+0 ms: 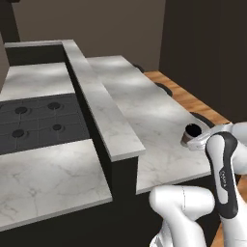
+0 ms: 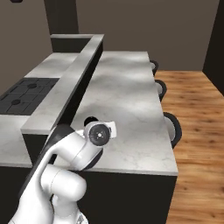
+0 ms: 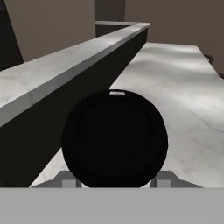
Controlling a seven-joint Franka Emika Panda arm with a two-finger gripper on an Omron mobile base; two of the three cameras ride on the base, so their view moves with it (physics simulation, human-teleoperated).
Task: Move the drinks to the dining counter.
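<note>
A brown paper cup (image 1: 189, 135) with a dark lid stands low over the near right part of the dining counter (image 1: 154, 113), close to its front edge. My gripper (image 1: 197, 141) reaches in from the right and is shut on the paper cup. In the hand view the black lid (image 3: 114, 138) sits dead centre, and my gripper (image 3: 114, 183) has a grey finger tip (image 3: 65, 180) pressed against each side of the cup. From the right base view the lid's rim (image 2: 90, 120) peeks out behind my white wrist, above the marbled counter (image 2: 127, 96).
A raised narrow ledge (image 1: 96, 101) runs along the counter's left side, with a black cooktop (image 1: 38, 120) beyond it. Dark stools (image 2: 173, 127) line the counter's right edge over a wooden floor (image 2: 197, 131). Bare marble (image 3: 183, 87) stretches ahead of the cup.
</note>
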